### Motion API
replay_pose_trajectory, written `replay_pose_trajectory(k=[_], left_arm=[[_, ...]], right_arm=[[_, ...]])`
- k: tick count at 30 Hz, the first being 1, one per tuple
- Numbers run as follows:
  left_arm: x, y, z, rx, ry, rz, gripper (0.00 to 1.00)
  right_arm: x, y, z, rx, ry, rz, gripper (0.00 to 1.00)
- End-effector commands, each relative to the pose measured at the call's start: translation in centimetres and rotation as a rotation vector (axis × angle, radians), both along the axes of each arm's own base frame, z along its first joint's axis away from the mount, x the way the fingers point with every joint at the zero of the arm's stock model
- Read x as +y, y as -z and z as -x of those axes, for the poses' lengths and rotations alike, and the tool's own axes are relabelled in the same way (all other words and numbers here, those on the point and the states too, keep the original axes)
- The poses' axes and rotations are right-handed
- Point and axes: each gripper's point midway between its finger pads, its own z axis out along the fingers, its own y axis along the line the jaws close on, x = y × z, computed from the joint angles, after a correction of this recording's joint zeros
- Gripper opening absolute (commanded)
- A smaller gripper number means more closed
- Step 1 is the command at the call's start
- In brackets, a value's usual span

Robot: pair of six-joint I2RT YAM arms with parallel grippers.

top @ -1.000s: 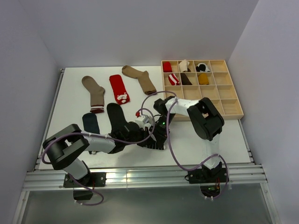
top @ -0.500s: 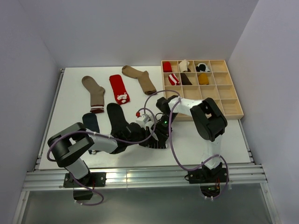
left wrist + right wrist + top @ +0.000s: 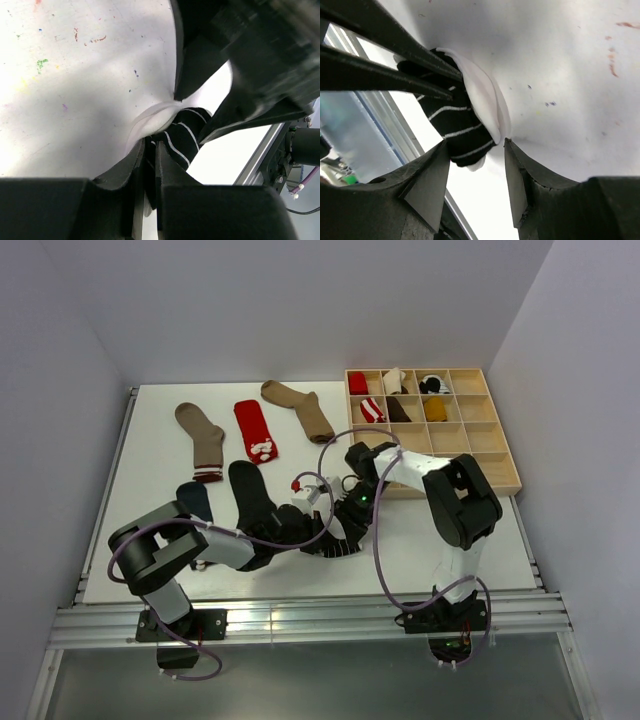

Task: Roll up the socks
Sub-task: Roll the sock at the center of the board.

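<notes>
The black sock with thin white stripes and a white toe [image 3: 184,136] lies bunched on the white table near the front middle; it also shows in the right wrist view [image 3: 456,126] and the top view [image 3: 333,544]. My left gripper [image 3: 150,162] is shut on its black fabric, low on the table [image 3: 320,531]. My right gripper [image 3: 476,150] is open, its fingers standing either side of the sock's rolled end, right against the left fingers [image 3: 390,60]; in the top view it [image 3: 349,523] comes down from behind. The plain black sock [image 3: 248,492] lies flat to the left, partly under my left arm.
Two tan socks [image 3: 203,440] [image 3: 300,408] and a red sock [image 3: 255,430] lie flat at the back left, a navy sock at the front left. A wooden compartment tray [image 3: 480,435] holding several rolled socks stands at the back right. The table's front edge rail [image 3: 300,615] is close.
The right gripper has shifted slightly right and away from the front edge. The right arm's elbow has swung to the right.
</notes>
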Motion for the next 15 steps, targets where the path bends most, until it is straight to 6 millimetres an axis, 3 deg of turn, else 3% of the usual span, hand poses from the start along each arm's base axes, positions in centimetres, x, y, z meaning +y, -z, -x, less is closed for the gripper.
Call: replay_pose_trajectory(k=[1,11,15], left_arm=[[5.5,7.9,3.8,0.149,0.022,-0.300,0.00],[5.3,8.0,3.7,0.155,0.023,-0.306,0.00],[5.3,7.9,3.7,0.160,0.020,-0.306,0.00]], right_arm=[[-0.6,-0.9,-2.5,-0.150,-0.011,-0.023,0.54],[-1.9,-3.4,-2.5,-0.268,-0.005,-0.104,0.57],[-3.0,-4.4,-3.4,-0.437,-0.014,-0.128,0.59]])
